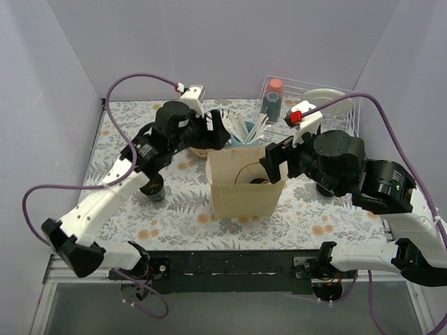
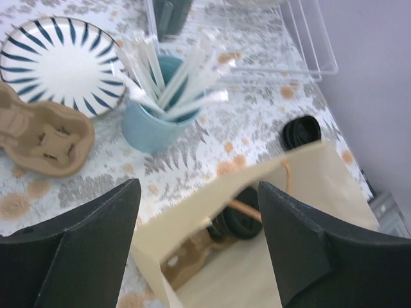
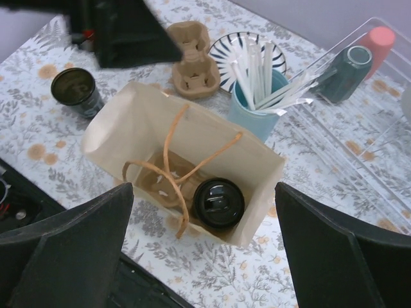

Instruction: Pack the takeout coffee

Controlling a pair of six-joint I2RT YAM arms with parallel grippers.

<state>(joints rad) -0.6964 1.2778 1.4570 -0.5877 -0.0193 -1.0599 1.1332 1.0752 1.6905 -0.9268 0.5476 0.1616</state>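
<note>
Work area enclosed on left, far and right sides by plain pale lavender walls (image 1: 230, 42). Table covered by white cloth (image 1: 174, 216), printed with grey leaves and orange flowers. Black rail (image 1: 230, 262) mounted along near edge. Lighting even; shadows soft.

Matt brown paper bag (image 3: 253, 160) with cord handles (image 3: 168, 136); inside, a glossy black plastic lid (image 3: 219, 203). Rough moulded-pulp cup carrier (image 3: 191, 51) (egg-box texture). Glossy glazed plate (image 2: 58, 64). Smooth matt blue cup (image 2: 144, 128).
</note>
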